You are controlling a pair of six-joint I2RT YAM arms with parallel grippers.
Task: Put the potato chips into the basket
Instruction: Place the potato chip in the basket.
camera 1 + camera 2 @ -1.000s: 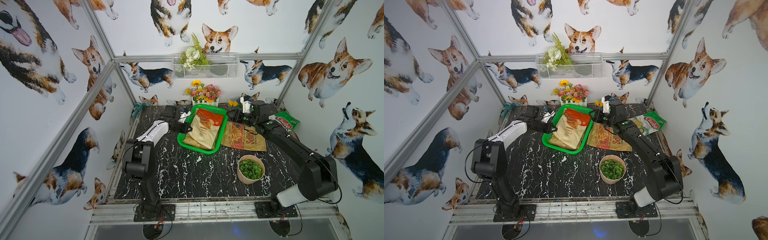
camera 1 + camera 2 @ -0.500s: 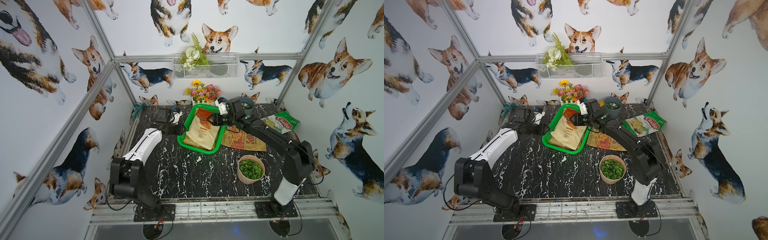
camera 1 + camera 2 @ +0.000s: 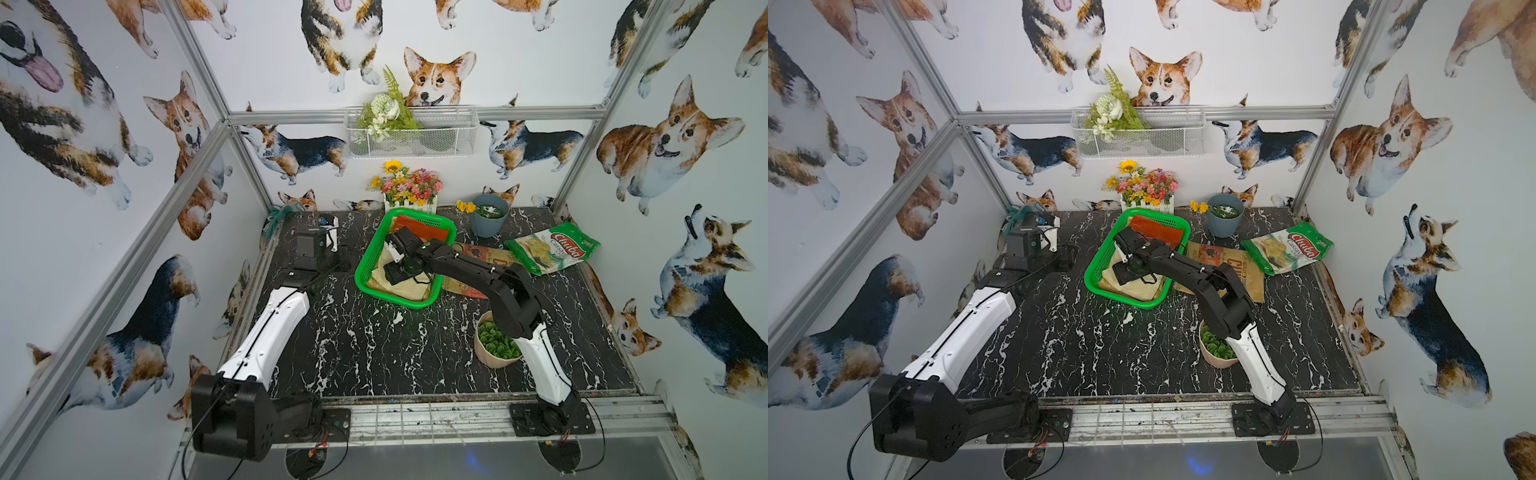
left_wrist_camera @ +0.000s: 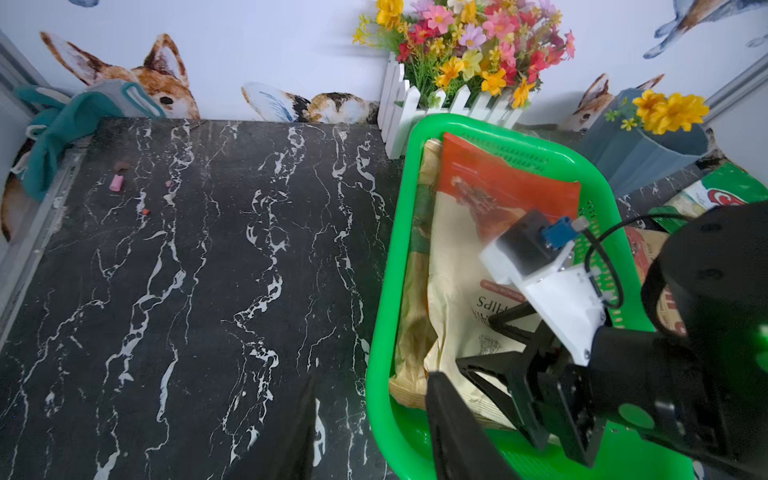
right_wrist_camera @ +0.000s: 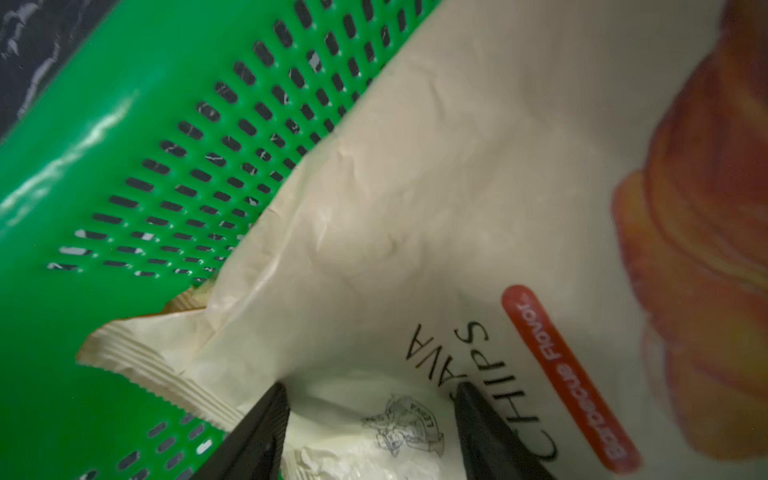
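Since the earlier frames, the right arm has swung from above the basket's right rim down into the basket, and the left arm has drawn back from the basket's left rim.

Right arm: stretched leftward and away from its base, wrist bent down into the basket. The right gripper (image 5: 370, 388) has its jaws spread wide, the tips at the surface of the cream-and-rust bag (image 4: 453, 257), with crumpled bag surface between them; no pinch is seen.

Left arm: forearm reaches to the far left of the black marble table (image 3: 374, 353). The left gripper (image 4: 374, 415) has its jaws apart, nothing between them, and stands left of the basket.

Surroundings: a beige pot of leaves (image 3: 494, 345) stands near right beside the right arm's upper link. A blue-grey pot (image 3: 488, 216) and a flower box (image 3: 409, 193) stand along the far edge.

Task items: the cream-and-rust bag lies in the basket on a yellowish bag (image 4: 411, 332). The tan-and-red bag (image 3: 1252, 278) lies on the table just right of the basket, partly under the right forearm. The Chuba bag (image 3: 552, 249) lies far right, well apart from both grippers.
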